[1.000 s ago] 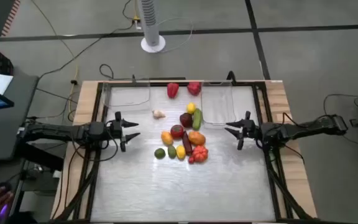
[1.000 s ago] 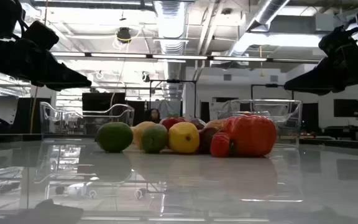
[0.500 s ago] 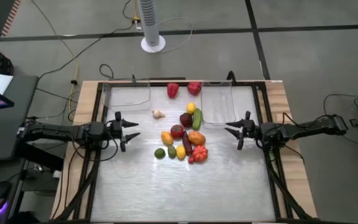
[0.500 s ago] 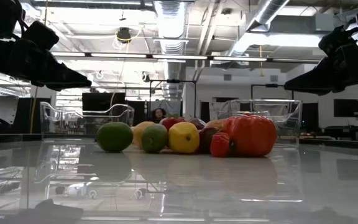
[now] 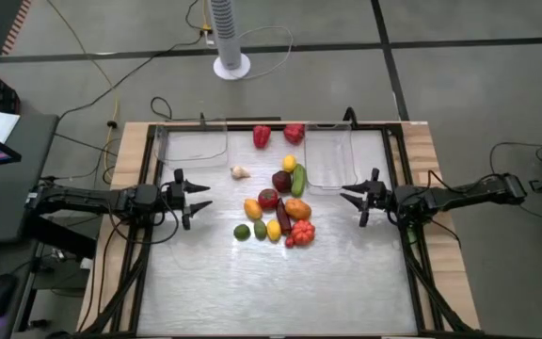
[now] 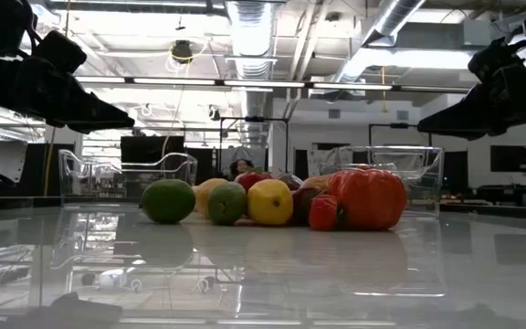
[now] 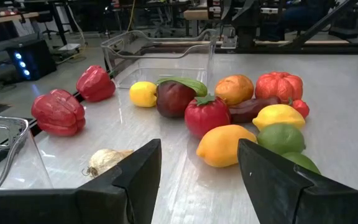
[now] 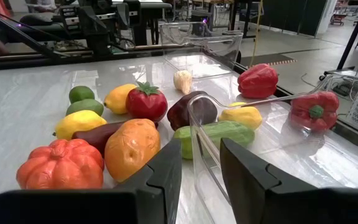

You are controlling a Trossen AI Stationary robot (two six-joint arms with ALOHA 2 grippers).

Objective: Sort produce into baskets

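Left gripper (image 5: 199, 199) hovered left of the mixed-colour produce pile (image 5: 278, 209), fingers apart, empty. Right gripper (image 5: 352, 200) hovered right of the pile, fingers part open, empty.

Overhead looking down, table-level across, wrists facing shared produce (image 5: 278, 207)

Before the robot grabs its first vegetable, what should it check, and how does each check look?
1. Both baskets empty: left basket and right basket, ok.
2. Left pincer open, holding nothing: ok.
3. Right pincer open: ok, fingers part open.
4. Produce reachable: pile lies between the arms, ok.
5. Easy first pick: garlic lies apart from the pile, ok.
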